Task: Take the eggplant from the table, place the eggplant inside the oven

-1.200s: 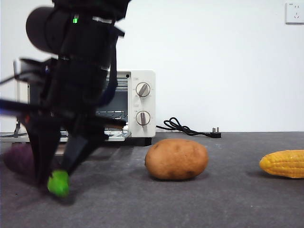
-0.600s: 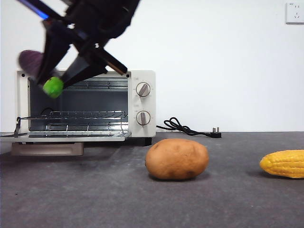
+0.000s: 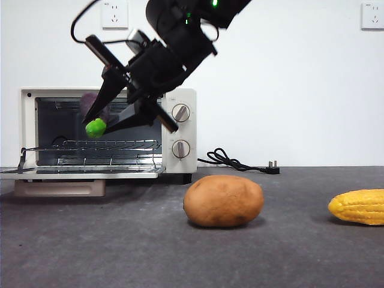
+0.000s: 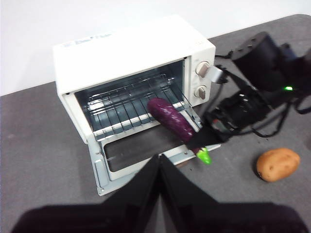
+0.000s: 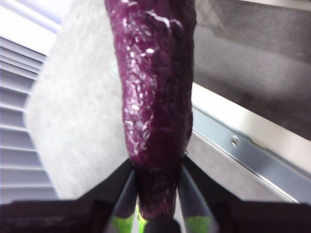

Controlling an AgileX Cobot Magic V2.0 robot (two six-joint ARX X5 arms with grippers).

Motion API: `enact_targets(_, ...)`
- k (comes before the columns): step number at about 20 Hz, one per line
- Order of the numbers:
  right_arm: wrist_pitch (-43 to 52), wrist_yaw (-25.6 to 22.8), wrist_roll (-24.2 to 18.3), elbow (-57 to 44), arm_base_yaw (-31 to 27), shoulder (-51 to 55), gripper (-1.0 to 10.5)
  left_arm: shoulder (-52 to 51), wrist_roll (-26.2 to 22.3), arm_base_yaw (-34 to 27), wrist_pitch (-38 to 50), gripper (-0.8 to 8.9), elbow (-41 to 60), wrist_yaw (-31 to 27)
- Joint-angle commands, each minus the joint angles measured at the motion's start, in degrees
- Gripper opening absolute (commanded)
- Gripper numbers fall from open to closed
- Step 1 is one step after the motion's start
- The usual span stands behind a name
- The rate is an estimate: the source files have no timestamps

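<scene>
Two arms: only the right one is at work; the left one hangs high and back from the scene.
Table [image 3: 288, 252]: a wide dark grey surface carrying the oven, a potato and a corn cob.
Oven [image 4: 121, 48]: cream-white, standing at the rear of the table against the white wall, its door [image 4: 146, 148] folded down flat and open; the wire rack [image 3: 90, 146] inside is bare; two round knobs [image 3: 180, 113] sit one above the other on its side panel.
Right arm: big and dark in the front view, reaching down from the top edge toward the oven's mouth.
Right gripper [image 3: 103, 125]: its two jaws pinch the eggplant close to the stem end, one on either side, and hold it in the air in front of the open cavity.
Left gripper [image 4: 159, 162]: in its own wrist view the two jaws lie pressed together, with nothing between them, well above the oven door.
Eggplant [image 4: 171, 120]: dark purple, tilted, its body pointing into the oven opening above the lowered door, clear of the rack; its green cap [image 3: 95, 128] faces outward, away from the oven.
Potato [image 3: 223, 201]: brown, lying on the table in front of the oven's knob side, well apart from the gripper.
Corn cob [image 3: 359, 206]: yellow, at the far edge of the front view, partly cut off.
Cord [image 3: 231, 162]: black, coiled behind the potato, ending in a plug on the table.
</scene>
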State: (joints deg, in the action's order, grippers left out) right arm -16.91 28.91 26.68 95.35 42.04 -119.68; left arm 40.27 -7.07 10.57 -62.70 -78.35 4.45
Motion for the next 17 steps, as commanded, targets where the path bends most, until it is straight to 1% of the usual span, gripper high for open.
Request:
enact_targets(1, 1.75, 1.38, 6.21, 3.32, -0.13, -3.48, -0.1, -0.15, -0.61, 0.94, -0.68, -0.06, 0.13, 0.04)
enact_targets(4, 2.29, 1.75, 10.08, 10.86, -0.11, -8.11, -0.1, -0.17, -0.61, 1.97, -1.11, -0.05, 0.13, 0.02)
enact_targets(8, 2.27, 4.15, 18.27, 22.21, -0.13, -15.58, -0.1, -0.17, -0.63, 3.67, -2.1, -0.05, 0.13, -0.24)
enact_targets(10, 2.34, 4.59, 21.09, 26.05, -0.13, -18.82, -0.1, -0.17, -1.03, 5.09, -2.14, -0.06, 0.13, -2.23)
enact_targets(12, 3.41, 4.52, 23.43, 27.67, -0.13, -20.98, -0.1, -0.17, -1.4, 6.86, -2.45, -0.06, 0.13, -4.66)
enact_targets(14, 4.76, 2.91, 25.59, 27.98, -0.26, -21.94, -0.1, -0.17, -1.84, 8.68, -2.47, -0.06, 0.13, -6.95)
enact_targets(16, 5.44, -1.84, 27.04, 27.98, -0.46, -21.94, -0.1, -0.17, -2.25, 10.29, -2.82, -0.06, 0.13, -9.4)
enact_targets(17, 6.71, -4.09, 28.48, 27.98, -0.52, -21.94, -0.1, -0.17, -2.4, 11.08, -2.91, -0.06, 0.13, -10.49)
